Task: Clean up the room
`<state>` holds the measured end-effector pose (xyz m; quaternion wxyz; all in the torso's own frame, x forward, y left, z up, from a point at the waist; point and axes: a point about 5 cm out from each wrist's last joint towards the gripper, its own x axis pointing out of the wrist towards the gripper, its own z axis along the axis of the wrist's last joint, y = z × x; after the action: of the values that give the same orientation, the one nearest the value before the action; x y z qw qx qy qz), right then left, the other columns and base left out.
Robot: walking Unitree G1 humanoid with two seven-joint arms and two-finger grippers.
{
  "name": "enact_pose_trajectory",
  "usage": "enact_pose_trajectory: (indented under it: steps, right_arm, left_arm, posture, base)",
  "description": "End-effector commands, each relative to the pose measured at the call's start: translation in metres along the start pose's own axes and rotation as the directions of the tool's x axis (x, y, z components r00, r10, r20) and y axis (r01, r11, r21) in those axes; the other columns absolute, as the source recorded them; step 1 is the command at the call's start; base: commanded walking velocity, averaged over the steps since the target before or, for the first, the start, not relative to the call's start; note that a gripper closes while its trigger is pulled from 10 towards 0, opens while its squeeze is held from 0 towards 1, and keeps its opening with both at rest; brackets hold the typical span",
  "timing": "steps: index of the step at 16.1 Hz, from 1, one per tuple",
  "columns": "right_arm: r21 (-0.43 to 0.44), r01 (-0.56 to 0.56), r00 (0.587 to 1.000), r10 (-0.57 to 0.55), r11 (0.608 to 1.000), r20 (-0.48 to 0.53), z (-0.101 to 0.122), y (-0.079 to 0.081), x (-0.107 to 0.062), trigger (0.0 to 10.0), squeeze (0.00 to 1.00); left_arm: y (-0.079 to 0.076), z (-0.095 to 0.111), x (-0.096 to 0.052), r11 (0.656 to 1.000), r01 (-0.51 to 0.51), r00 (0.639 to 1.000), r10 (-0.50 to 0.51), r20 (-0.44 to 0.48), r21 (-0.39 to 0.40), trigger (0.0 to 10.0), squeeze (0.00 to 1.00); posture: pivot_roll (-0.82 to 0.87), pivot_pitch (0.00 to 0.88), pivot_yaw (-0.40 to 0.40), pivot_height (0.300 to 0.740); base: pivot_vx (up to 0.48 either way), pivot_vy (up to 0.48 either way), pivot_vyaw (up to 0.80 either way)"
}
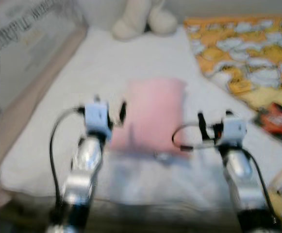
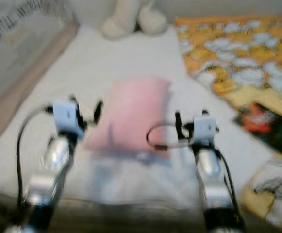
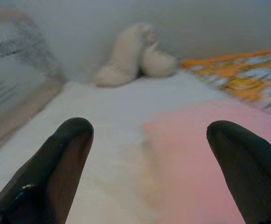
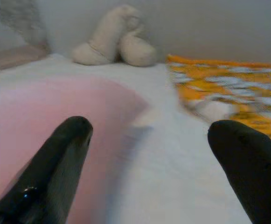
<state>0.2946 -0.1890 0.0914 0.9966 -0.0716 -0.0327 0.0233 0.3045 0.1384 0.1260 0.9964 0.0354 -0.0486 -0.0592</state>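
Observation:
A pink pillow [image 1: 155, 114] lies flat in the middle of the bed's white sheet [image 1: 131, 58]. My left gripper [image 1: 109, 108] hovers at the pillow's left edge, open and holding nothing. In the left wrist view its fingers [image 3: 60, 158] frame the sheet and the pillow [image 3: 205, 158]. At the pillow's right edge my right gripper [image 1: 213, 119] is also open and holds nothing. The right wrist view has the pillow [image 4: 42, 116] behind its fingers [image 4: 56, 163]. The head views are blurred.
A cream plush toy [image 1: 143, 19] sits at the far end of the bed. An orange and yellow patterned blanket [image 1: 247, 48] covers the right side, with a dark packet [image 1: 276, 121] on it. The blanket's printed figures lie at the near right. A grey printed panel [image 1: 19, 58] borders the left.

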Motion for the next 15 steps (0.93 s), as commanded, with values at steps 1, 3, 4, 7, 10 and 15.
enact_pose_trajectory:
  steps: [1, 3, 4, 7, 10, 15]
  right_arm:
    - [0.018, -0.028, 1.0, 0.028, 0.999, -0.005, 0.002, 0.004, 0.003, 10.0, 0.0]
    - [0.028, 0.015, 0.999, -0.014, 0.999, -0.029, 0.004, -0.01, 0.013, 10.0, 0.0]
    - [0.042, 0.034, 0.999, -0.033, 0.999, -0.044, 0.003, -0.014, 0.015, 10.0, 0.0]
    - [0.168, 0.173, 0.978, -0.15, 0.971, -0.142, -0.005, -0.039, 0.027, 10.0, 0.0]
    - [0.238, 0.275, 0.95, -0.224, 0.932, -0.219, -0.014, -0.062, 0.028, 10.0, 0.0]
    - [0.344, 0.257, 0.928, -0.132, 0.903, -0.348, -0.037, -0.058, 0.03, 10.0, 0.0]
  left_arm:
    - [0.01, -0.01, 0.0, 1.0, -0.028, 0.998, 0.029, -0.057, 0.014, 10.0, 0.0]
    - [0.016, -0.013, 0.016, 1.0, -0.012, 0.995, 0.011, -0.096, -0.009, 10.0, 0.0]
    - [0.017, -0.015, 0.02, 1.0, -0.012, 0.993, 0.01, -0.115, -0.019, 10.0, 0.0]
    - [0.026, -0.023, 0.046, 0.982, -0.001, 0.976, -0.04, -0.214, -0.188, 10.0, 0.0]
    - [0.033, -0.019, 0.064, 0.95, -0.006, 0.965, -0.076, -0.25, -0.312, 10.0, 0.0]
    - [0.024, -0.029, 0.069, 0.935, -0.035, 0.938, -0.091, -0.333, -0.354, 10.0, 0.0]
  posture:
    - [-0.1, 0.0, 0.112, 0.74]
    - [-0.11, 0.0, 0.108, 0.74]
    - [-0.12, 0.0, 0.11, 0.74]
    - [-0.14, 0.0, 0.12, 0.74]
    - [-0.14, 0.0, 0.137, 0.74]
    - [-0.18, 0.022, 0.168, 0.74]
  base:
    - [0.0, 0.0, 0.0]
    - [0.0, 0.0, 0.0]
    - [0.0, 0.0, 0.0]
    - [0.0, 0.0, 0.0]
    - [0.0, 0.0, 0.0]
    - [0.0, 0.0, 0.0]
